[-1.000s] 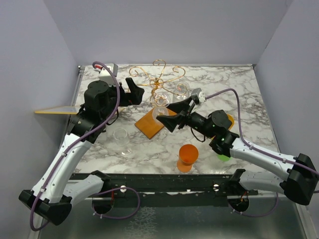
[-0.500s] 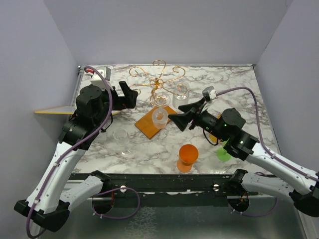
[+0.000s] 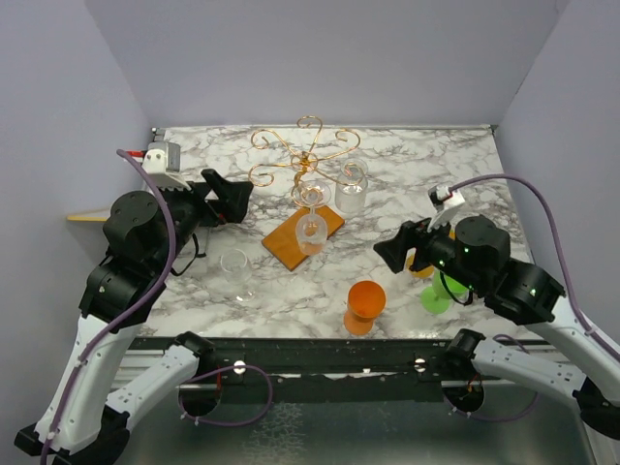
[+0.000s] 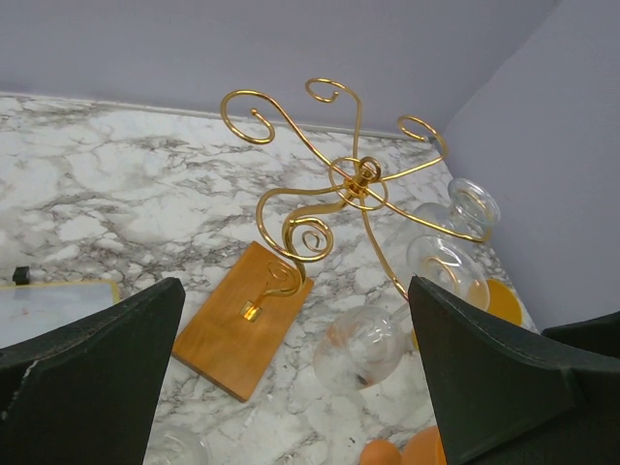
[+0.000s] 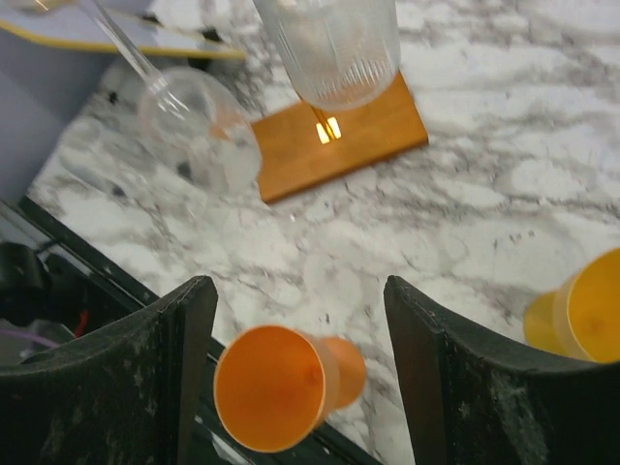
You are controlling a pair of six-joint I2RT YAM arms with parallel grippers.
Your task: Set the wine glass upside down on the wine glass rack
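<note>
The wine glass rack (image 3: 308,160) stands at the back middle, gold scroll arms over an orange-brown wooden base (image 3: 286,244). A clear wine glass (image 3: 311,229) hangs from it bowl down, above the base; it shows in the left wrist view (image 4: 373,351) and the right wrist view (image 5: 201,143). Other clear glasses (image 3: 351,194) hang on the rack's right side. My left gripper (image 3: 225,194) is open and empty, left of the rack. My right gripper (image 3: 392,252) is open and empty, right of the base and apart from the glass. The rack fills the left wrist view (image 4: 358,179).
A clear glass (image 3: 235,271) stands on the marble left of the base. An orange cup (image 3: 365,305) lies near the front edge, under my right gripper (image 5: 276,387). A green cup (image 3: 441,293) and a yellow-orange cup (image 5: 581,310) sit by the right arm. A yellow-edged board (image 3: 97,215) juts out at the left.
Both grippers have drawn back from the rack, the left to the left, the right to the right and nearer. The wine glass stays hanging on the rack with nothing holding it.
</note>
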